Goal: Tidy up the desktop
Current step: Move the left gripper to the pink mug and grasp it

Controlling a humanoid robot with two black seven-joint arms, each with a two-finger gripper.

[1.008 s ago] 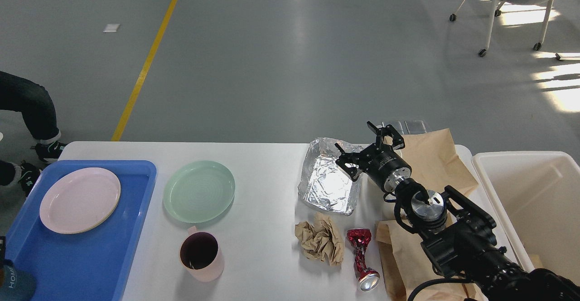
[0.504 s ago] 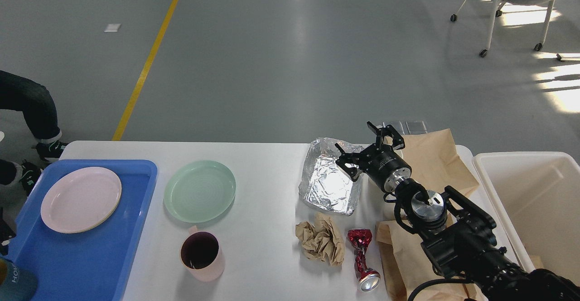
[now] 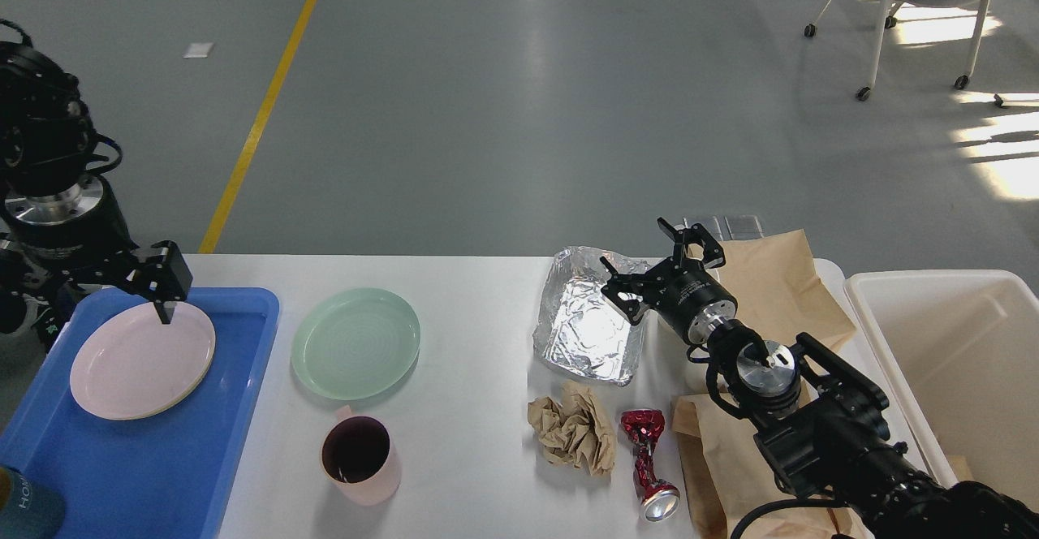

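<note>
The white desktop (image 3: 479, 295) holds a green plate (image 3: 355, 342), a pink cup (image 3: 360, 458), a crumpled brown paper ball (image 3: 573, 427), a crushed red can (image 3: 648, 462) and a foil tray (image 3: 586, 328). My right gripper (image 3: 656, 261) is open and empty, hovering at the foil tray's right rim. My left gripper (image 3: 161, 287) hangs over the far edge of the pink plate (image 3: 140, 360) in the blue tray (image 3: 122, 458). It looks dark and its fingers cannot be told apart.
Brown paper bags (image 3: 779, 287) lie under my right arm at the table's right end. A cream-white bin (image 3: 966, 360) stands beside the table on the right. A teal cup (image 3: 24, 510) sits at the blue tray's near left corner. An office chair (image 3: 917, 3) stands far back right.
My left arm has come into view from the left and now hangs over the pink plate. The right arm and the things on the table have not moved.
</note>
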